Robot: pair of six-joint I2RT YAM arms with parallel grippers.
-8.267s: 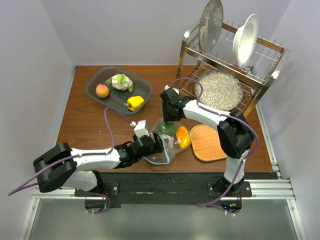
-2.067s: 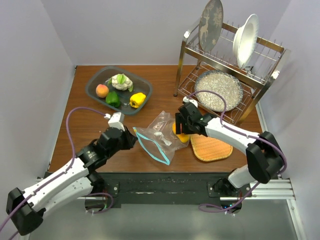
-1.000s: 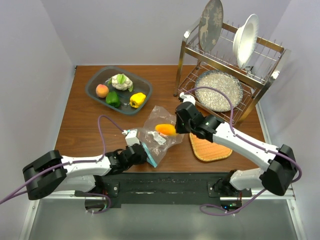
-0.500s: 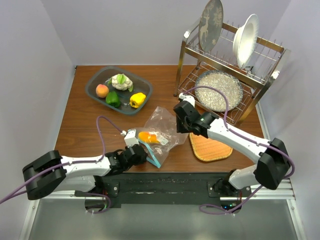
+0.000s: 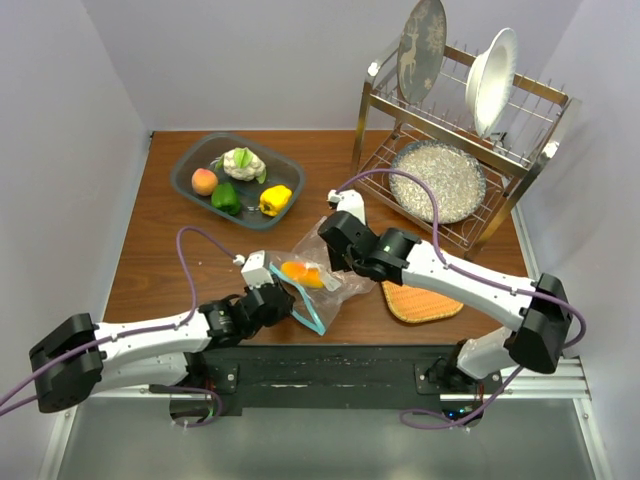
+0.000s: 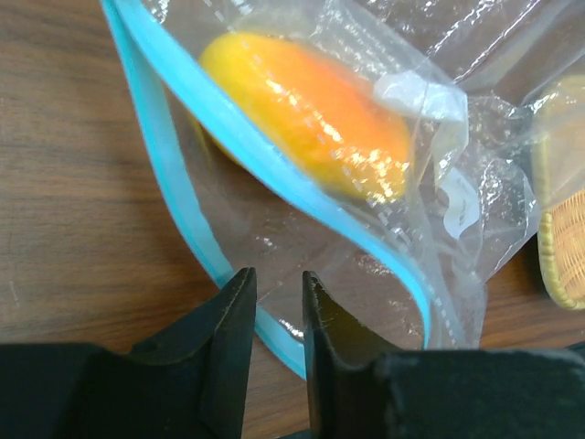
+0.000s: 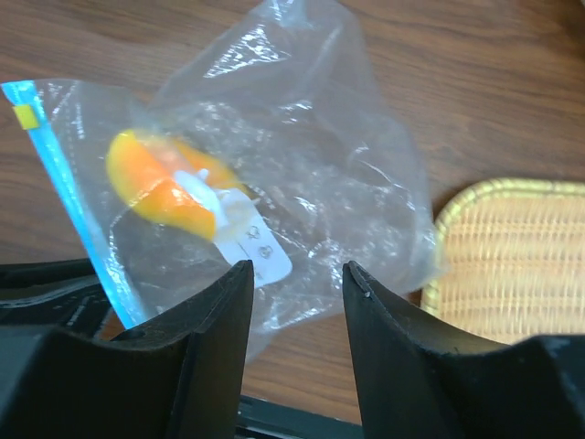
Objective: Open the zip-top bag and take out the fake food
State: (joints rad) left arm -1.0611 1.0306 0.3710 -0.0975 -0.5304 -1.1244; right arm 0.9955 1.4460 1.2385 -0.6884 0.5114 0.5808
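Orange plastic toy piece [image 5: 300,273] has slid toward the teal-strip mouth of the clear crinkly zip-top bag [image 5: 338,287] on the brown wooden table [image 5: 160,260]; my left gripper [image 6: 279,285] is slightly open at its lower lip, my right gripper [image 7: 294,267] hangs fingers-apart above the closed end.

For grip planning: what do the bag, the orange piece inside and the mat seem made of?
Zip-top bag: thin clear plastic film, glossy, crinkled. Orange piece: probably plastic, smooth, with bright highlights. Mat: woven straw or rattan, matte; the weave shows.
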